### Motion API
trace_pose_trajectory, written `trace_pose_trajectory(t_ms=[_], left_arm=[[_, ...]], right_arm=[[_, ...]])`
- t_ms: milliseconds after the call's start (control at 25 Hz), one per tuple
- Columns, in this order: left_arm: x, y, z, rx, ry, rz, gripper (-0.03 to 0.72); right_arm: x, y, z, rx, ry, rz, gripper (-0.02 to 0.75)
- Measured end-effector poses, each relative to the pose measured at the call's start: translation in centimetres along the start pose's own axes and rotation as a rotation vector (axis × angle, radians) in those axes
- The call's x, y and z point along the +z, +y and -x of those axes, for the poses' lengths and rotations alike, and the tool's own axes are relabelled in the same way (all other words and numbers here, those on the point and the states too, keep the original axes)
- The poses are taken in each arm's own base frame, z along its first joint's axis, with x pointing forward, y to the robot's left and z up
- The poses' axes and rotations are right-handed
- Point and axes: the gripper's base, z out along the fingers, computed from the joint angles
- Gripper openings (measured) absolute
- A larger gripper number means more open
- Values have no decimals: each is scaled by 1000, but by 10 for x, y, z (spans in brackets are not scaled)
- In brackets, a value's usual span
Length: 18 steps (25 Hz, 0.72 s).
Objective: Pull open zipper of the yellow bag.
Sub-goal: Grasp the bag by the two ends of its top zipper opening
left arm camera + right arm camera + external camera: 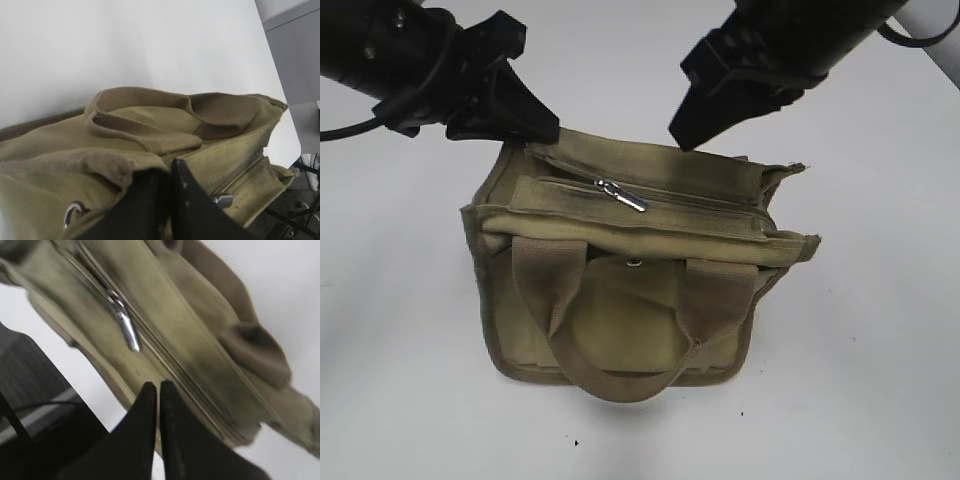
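My exterior camera looks down slantwise at the yellow bag (630,270); both wrist cameras peer close past my fingers (192,205), sharing its zipper (125,327).

Two black arms come in from the far edge of the scene, one at the far left and one at the far right, both slanting downward toward the middle. The left gripper (542,128) tapers to a wedge with its tip pointing down and to the right; in its wrist view the two black fingers (192,200) lie pressed together with only a thin seam between them. The right gripper (682,135) points down and to the left, and its wrist view shows its two fingers (142,435) side by side, nearly touching, a narrow slit left between them. The left gripper pinches the bag's top left edge; the right gripper holds nothing.
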Motion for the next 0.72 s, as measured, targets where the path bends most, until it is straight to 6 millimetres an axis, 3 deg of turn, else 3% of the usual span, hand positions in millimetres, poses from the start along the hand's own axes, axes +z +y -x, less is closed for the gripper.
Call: trace_pose_trajectory(t_ms=[160, 240, 480, 720], left_arm=[[0, 0, 0, 0, 0, 0, 30], [0, 0, 0, 0, 0, 0, 30], [0, 0, 0, 0, 0, 0, 30], [0, 0, 0, 1, 0, -1, 30]], right_arm=[[1, 2, 9, -59, -112, 24, 247], [6, 3, 11, -95, -115, 25, 317], [43, 17, 13, -193, -25, 70, 352], [72, 11, 11, -236, 49, 16, 354]])
